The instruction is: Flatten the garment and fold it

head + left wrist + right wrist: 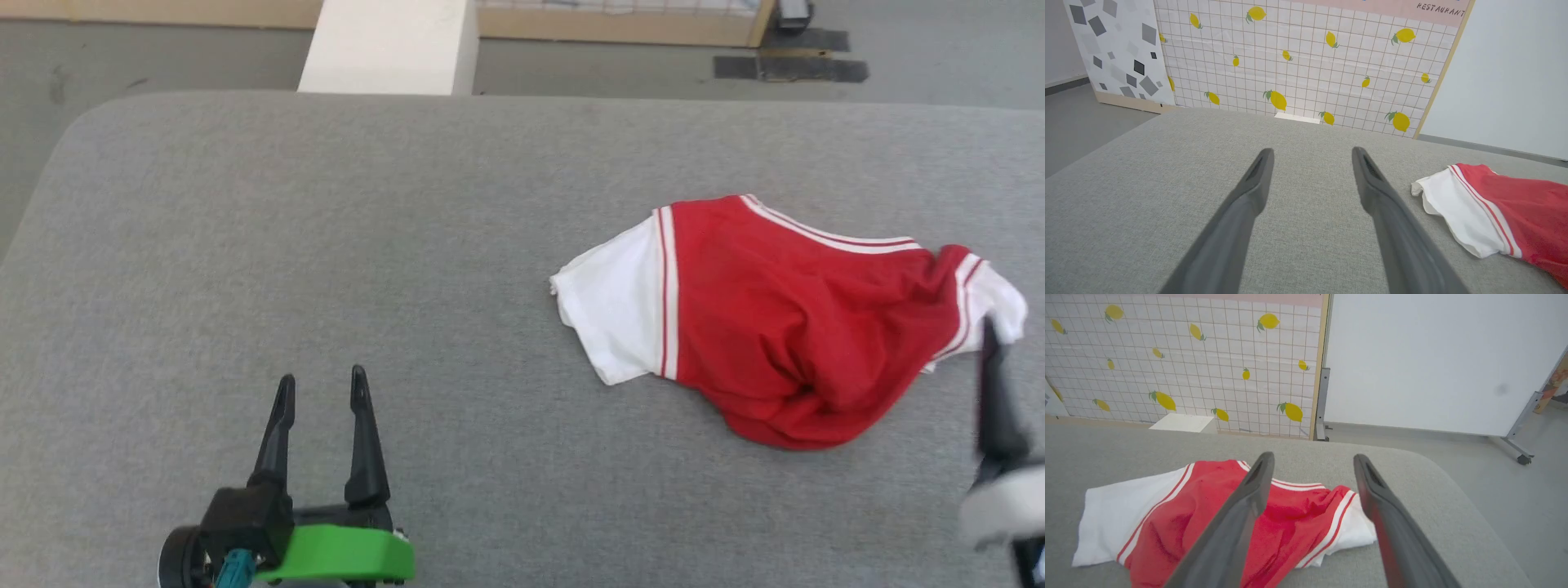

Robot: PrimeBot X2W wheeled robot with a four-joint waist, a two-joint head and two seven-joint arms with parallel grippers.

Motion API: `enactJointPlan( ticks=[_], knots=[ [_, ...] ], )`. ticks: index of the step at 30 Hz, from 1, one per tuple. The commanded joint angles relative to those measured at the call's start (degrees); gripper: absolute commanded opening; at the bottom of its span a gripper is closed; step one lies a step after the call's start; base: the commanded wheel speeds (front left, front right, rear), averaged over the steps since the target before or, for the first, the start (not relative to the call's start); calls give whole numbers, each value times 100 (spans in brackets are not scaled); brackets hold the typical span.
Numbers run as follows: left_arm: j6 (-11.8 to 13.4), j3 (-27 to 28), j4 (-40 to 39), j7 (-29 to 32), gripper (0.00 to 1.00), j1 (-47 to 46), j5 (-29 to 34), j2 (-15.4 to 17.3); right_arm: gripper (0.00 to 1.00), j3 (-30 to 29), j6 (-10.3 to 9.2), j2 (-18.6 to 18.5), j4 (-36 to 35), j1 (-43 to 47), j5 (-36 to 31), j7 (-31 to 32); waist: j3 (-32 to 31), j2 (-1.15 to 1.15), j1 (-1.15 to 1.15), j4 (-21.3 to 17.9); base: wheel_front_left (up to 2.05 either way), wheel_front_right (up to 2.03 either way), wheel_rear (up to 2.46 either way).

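Left tool [1312,151]: two dark fingers [1249,196] spread wide, nothing btwn them, tips above bare grey cloth table [1147,183]. Garment [1506,212] lies to the right, apart from the tool: white sleeve w/ red-and-white striped trim toward the fingers, red body runs off the right edge, rumpled. Bkgd: gridded panel w/ lemon print [1306,69], "RESTAURANT" lettering [1440,8] at its top; small white block [1297,118] at its foot, just past the table's far edge. Panel w/ grey squares [1118,49] at upper left, plain white wall [1515,73] at right, grey floor [1077,122] at left.
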Motion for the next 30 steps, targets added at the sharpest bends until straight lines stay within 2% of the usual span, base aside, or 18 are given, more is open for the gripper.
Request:
enactJointPlan(
  ticks=[1,4,9,14,21,24,25,30],
  knots=[
    [18,27,6,-26,100,82,34,26,100,7,-8,143,-87,174,-74,-110,-112,0,0,-173,0,0,0],
    [-2,10,88,4,100,60,41,57,100,3,-8,392,-127,574,-37,-337,-95,0,0,-303,0,0,0],
    [-201,-167,270,523,100,-616,175,242,100,31,-8,420,62,577,324,-516,71,0,0,-364,0,0,0],
    [-738,-594,772,1494,100,-2089,292,351,100,32,-8,422,-48,319,246,-537,407,0,0,-288,0,0,0],
    [-1342,-1106,2048,2835,100,-4007,238,93,100,106,-8,423,-218,64,211,-467,981,0,0,-302,0,0,0],
    [-1438,-1245,2557,3202,100,-4492,258,27,100,119,-8,423,-216,-8,224,-464,1171,0,0,-354,0,0,0],
    [-1480,-1361,3060,3514,100,-4822,288,-13,100,139,-8,423,-205,-79,246,-463,1362,0,0,-431,0,0,0],
    [-1514,-1478,3615,3930,100,-5057,227,-67,100,108,-8,423,-174,-174,247,-491,1563,0,0,-522,0,0,0]
  ],
)
